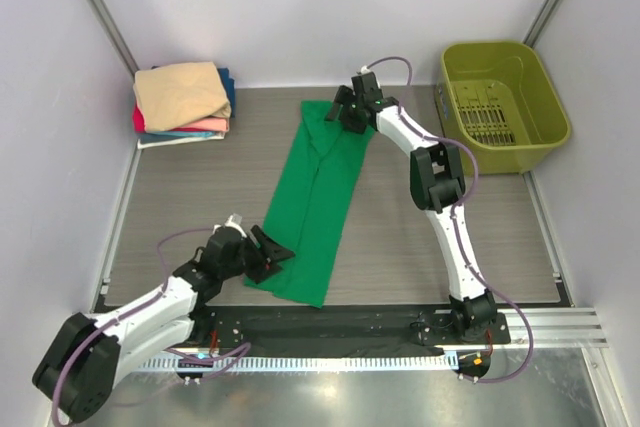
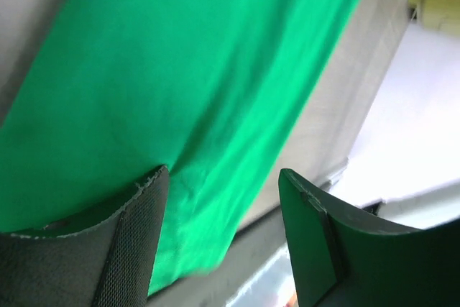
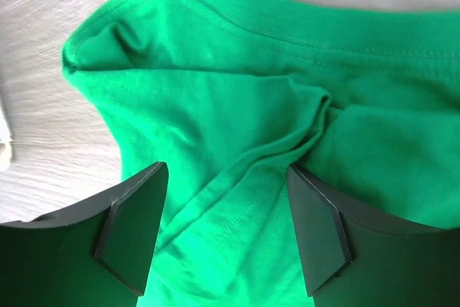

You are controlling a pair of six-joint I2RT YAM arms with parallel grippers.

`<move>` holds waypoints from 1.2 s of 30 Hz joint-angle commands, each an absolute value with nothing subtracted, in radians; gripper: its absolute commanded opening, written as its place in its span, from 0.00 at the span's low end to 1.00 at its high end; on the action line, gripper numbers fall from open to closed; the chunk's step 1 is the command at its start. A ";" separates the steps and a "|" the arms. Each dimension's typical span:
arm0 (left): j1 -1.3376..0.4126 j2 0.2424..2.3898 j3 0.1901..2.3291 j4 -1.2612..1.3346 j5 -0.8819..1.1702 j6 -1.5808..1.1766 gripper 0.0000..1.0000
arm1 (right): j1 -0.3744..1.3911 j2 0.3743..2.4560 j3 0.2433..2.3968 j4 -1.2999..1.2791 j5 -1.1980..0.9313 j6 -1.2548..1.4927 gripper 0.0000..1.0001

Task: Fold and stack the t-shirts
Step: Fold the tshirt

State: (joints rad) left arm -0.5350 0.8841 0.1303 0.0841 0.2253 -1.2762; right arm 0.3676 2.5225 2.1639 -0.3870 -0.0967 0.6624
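Observation:
A bright green t-shirt (image 1: 318, 197) lies folded lengthwise in a long strip down the middle of the table. Its collar end is far and its hem is near. My left gripper (image 1: 272, 253) is at the hem's left edge. In the left wrist view it (image 2: 223, 172) is open, with the shirt's edge (image 2: 194, 91) lying between the fingers (image 2: 140, 235). My right gripper (image 1: 341, 108) hovers over the collar end. It (image 3: 226, 169) is open astride a bunched sleeve fold (image 3: 244, 170), below the collar (image 3: 287, 26). Folded t-shirts (image 1: 183, 99), the tan one on top, are stacked at the back left.
An olive-green plastic bin (image 1: 505, 97) stands at the back right. White walls close in the table's left, back and right sides. A metal rail (image 1: 400, 332) runs along the near edge by the arm bases.

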 commanded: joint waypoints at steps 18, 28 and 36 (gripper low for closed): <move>-0.999 0.956 0.426 -0.179 0.026 -1.462 0.68 | 0.405 2.743 2.537 -0.229 -0.420 0.542 0.79; -0.962 0.888 0.726 -0.603 -0.224 -1.125 0.73 | 0.397 2.358 2.240 -0.258 -0.359 0.454 0.90; -0.688 0.773 0.697 -0.703 -0.167 -0.951 0.80 | 0.406 1.763 1.525 -0.327 -0.227 0.495 0.91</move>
